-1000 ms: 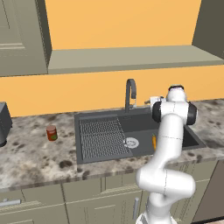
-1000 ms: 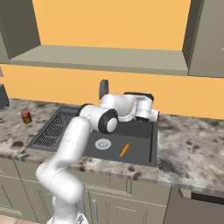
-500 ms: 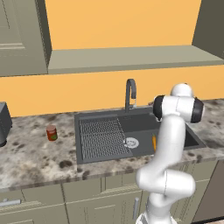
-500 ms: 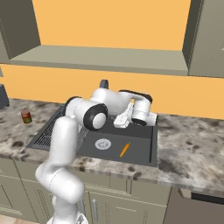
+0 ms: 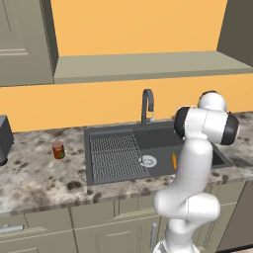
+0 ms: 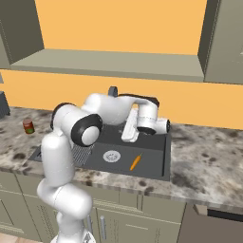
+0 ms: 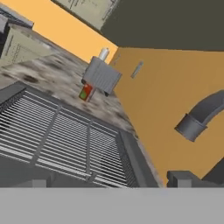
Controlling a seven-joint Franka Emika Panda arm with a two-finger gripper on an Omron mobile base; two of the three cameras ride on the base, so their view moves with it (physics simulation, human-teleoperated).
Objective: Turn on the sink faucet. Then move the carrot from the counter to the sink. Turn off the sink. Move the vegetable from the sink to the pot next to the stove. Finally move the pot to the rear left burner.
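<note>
From the left, the robot's upper arm stands in front of the sink (image 5: 113,170), covering the right part of the basin, while the carrot is almost wholly in view just left of the arm. From the right, the arm hides all but the arched top of the sink faucet (image 6: 113,89). In the hand view the faucet's spout runs off the right edge. The label on the red can (image 5: 58,150) is too small to read.
</note>
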